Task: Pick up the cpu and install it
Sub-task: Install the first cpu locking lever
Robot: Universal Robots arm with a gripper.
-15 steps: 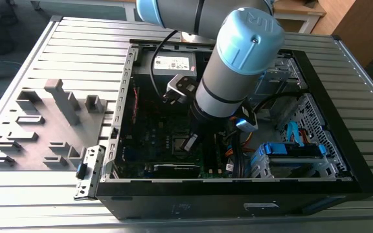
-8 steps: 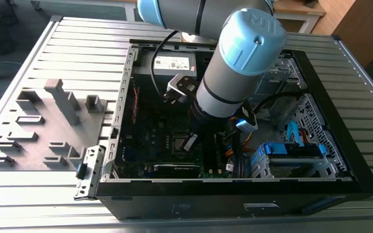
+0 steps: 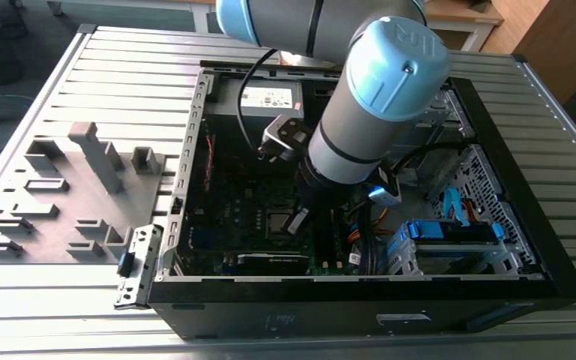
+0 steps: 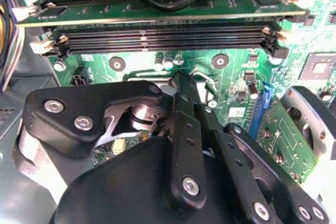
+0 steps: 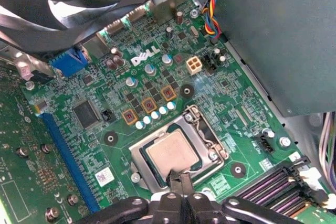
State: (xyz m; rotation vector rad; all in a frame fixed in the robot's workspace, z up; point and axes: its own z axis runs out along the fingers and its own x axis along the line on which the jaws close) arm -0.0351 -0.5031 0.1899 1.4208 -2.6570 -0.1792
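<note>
Your cpu (image 5: 172, 153) lies flat in the socket (image 5: 212, 142) on the green motherboard (image 5: 220, 98), silvery top up, framed by the metal socket bracket. In the first wrist view, your claw (image 5: 180, 179) stands at the cpu's near edge with its fingers drawn together to a narrow point; whether the tips touch the chip you cannot tell. In the second wrist view the claw (image 4: 181, 90) shows the same tight, narrow stance over the board.

Around the socket you have three orange-edged square parts (image 5: 148, 106) in a row, a white four-pin plug (image 5: 194, 65) and a blue slot (image 5: 68, 153). Two long black memory slots (image 4: 163, 38) run side by side near the claw.

In the exterior view the arm (image 3: 368, 105) reaches down into one open black case (image 3: 528, 247), which lies on its side on a ribbed metal table (image 3: 118, 67). On the exterior view's left, one grey tray (image 3: 68, 195) with upright blocks lies beside the case. Beyond the table you see floor and a wooden panel (image 3: 558, 37).
</note>
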